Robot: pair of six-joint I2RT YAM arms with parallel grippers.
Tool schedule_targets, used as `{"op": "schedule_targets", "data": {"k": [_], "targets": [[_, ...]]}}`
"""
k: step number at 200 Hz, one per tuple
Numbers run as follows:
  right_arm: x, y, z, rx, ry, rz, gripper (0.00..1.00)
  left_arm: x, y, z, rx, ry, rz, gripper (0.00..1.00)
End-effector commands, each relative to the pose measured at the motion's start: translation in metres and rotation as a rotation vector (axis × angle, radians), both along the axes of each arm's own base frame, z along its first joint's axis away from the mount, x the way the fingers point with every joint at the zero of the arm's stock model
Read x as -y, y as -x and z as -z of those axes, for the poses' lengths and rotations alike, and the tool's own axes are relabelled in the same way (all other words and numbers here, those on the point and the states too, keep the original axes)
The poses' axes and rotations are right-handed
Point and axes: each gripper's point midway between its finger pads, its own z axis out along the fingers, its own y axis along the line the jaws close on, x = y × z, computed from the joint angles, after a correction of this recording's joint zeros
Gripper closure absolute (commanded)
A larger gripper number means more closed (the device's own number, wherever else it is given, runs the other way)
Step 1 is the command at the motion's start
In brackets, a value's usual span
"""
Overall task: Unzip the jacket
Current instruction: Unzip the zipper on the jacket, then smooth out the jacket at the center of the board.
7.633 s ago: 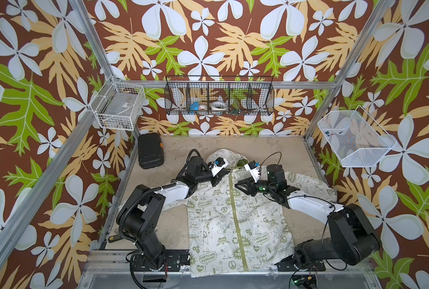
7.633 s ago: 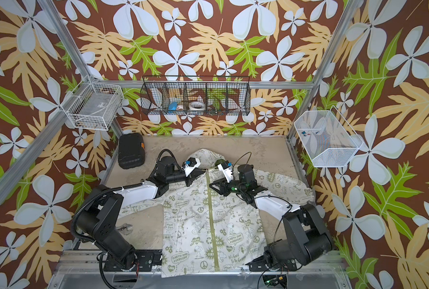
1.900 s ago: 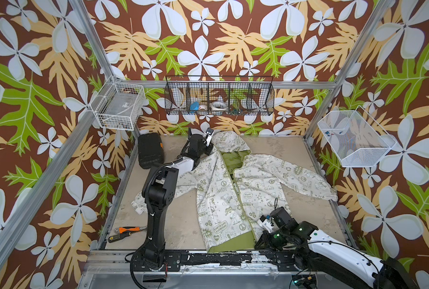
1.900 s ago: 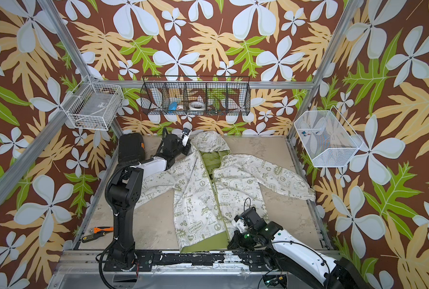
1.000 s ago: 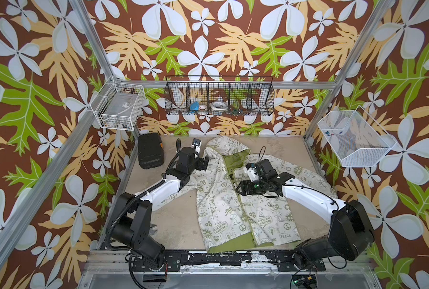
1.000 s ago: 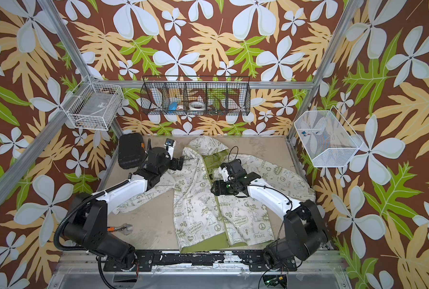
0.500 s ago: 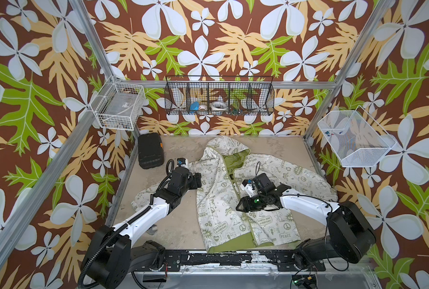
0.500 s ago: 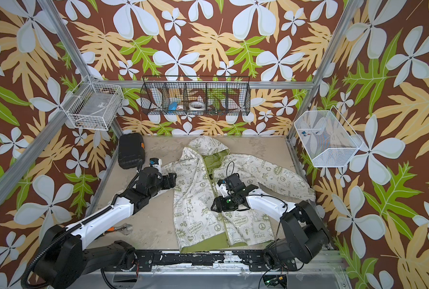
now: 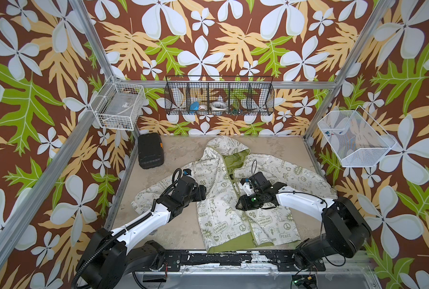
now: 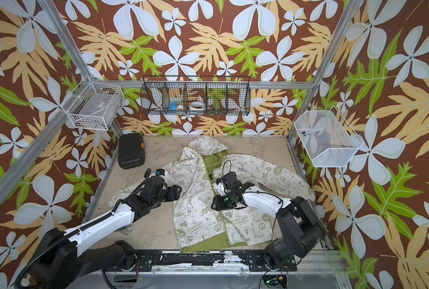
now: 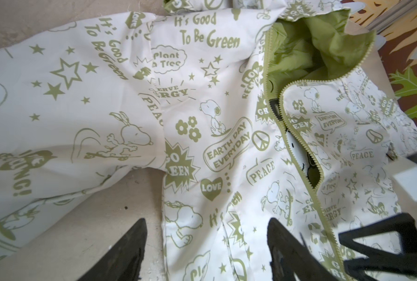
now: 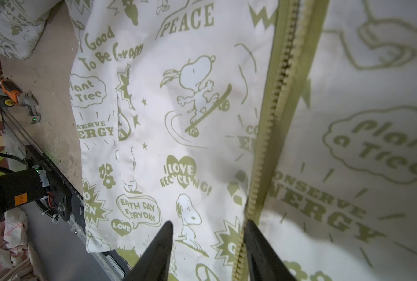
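Thin cream jacket (image 9: 223, 200), green cartoon print, lies rumpled on the gritty table (image 9: 271, 147) near the ribbed black case (image 9: 150, 154). Its toothed olive zipper (image 11: 297, 136) is parted at the collar. Left gripper (image 11: 206, 221), on the case side: tapered fingers apart, empty. Right gripper (image 12: 208, 222), farther from the case: apart over fabric.

A robot test cell in a lab. An aluminium frame (image 9: 91, 37) boxes in a sandy bench (image 9: 183, 232), and flower-print panels (image 9: 201, 50) form the walls. A black wire basket (image 9: 261, 100) and a white wire basket (image 9: 119, 107) hang there. A left arm (image 9: 146, 222) and a right arm (image 9: 301, 202) are bolted to a black rail (image 9: 233, 259).
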Motion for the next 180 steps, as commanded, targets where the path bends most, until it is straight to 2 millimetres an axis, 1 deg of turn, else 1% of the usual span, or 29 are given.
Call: {"op": "schedule_targets", "data": {"k": [1,13,24,46,67,86,114,130,149,180], "targets": [[0.001,-0.010,0.011,0.002,0.071,-0.029,0.55,-0.003,0.015,0.007,-0.059,-0.017,-0.016,0.22],[0.000,-0.013,0.018,-0.016,0.084,-0.035,0.60,-0.004,0.021,0.008,-0.078,-0.008,-0.026,0.22],[-0.001,-0.014,0.021,-0.025,0.087,-0.031,0.62,-0.004,0.026,0.008,-0.088,0.004,-0.032,0.22],[-0.005,-0.013,0.020,-0.029,0.067,-0.034,0.67,-0.005,0.031,0.012,-0.102,0.012,-0.043,0.23],[0.000,-0.020,0.018,0.001,0.105,-0.025,0.66,-0.007,0.034,0.022,-0.122,-0.005,-0.046,0.23],[0.000,-0.032,0.009,0.043,0.138,-0.037,0.64,-0.006,0.034,0.025,-0.134,-0.011,-0.042,0.23],[-0.003,-0.047,0.002,0.073,0.164,-0.059,0.61,-0.006,0.034,0.024,-0.129,-0.010,-0.042,0.23],[-0.007,-0.051,0.005,0.070,0.167,-0.074,0.60,-0.008,0.035,0.025,-0.125,-0.014,-0.046,0.23],[-0.008,-0.054,0.014,0.063,0.182,-0.084,0.60,-0.010,0.037,0.027,-0.125,-0.021,-0.046,0.23],[0.002,-0.061,0.026,0.061,0.242,-0.080,0.61,-0.010,0.036,0.030,-0.133,-0.031,-0.042,0.23]]}}
